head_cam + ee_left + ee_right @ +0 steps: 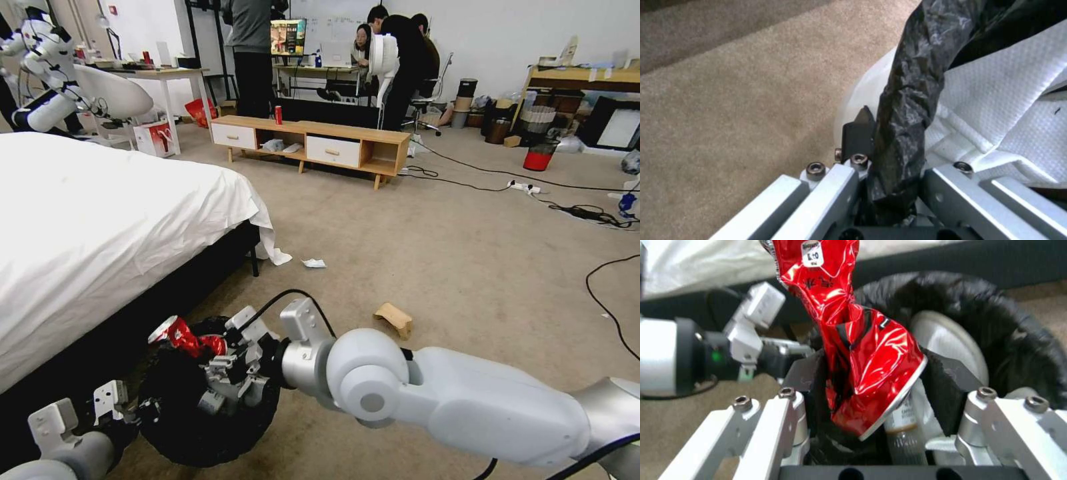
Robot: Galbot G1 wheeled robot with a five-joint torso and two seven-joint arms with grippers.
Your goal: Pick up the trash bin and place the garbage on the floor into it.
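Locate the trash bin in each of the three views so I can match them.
Head view: trash bin at bottom left, beside the bed.
Left wrist view: its bagged rim clamped in the left gripper.
Right wrist view: behind the red can.
Shared landmark: crinkly black bag.

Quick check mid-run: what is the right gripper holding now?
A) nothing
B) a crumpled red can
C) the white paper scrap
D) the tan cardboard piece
B: the right gripper is shut on the red can, held at the bin, whose bagged rim the left gripper clamps; the cardboard and paper scrap lie on the floor.
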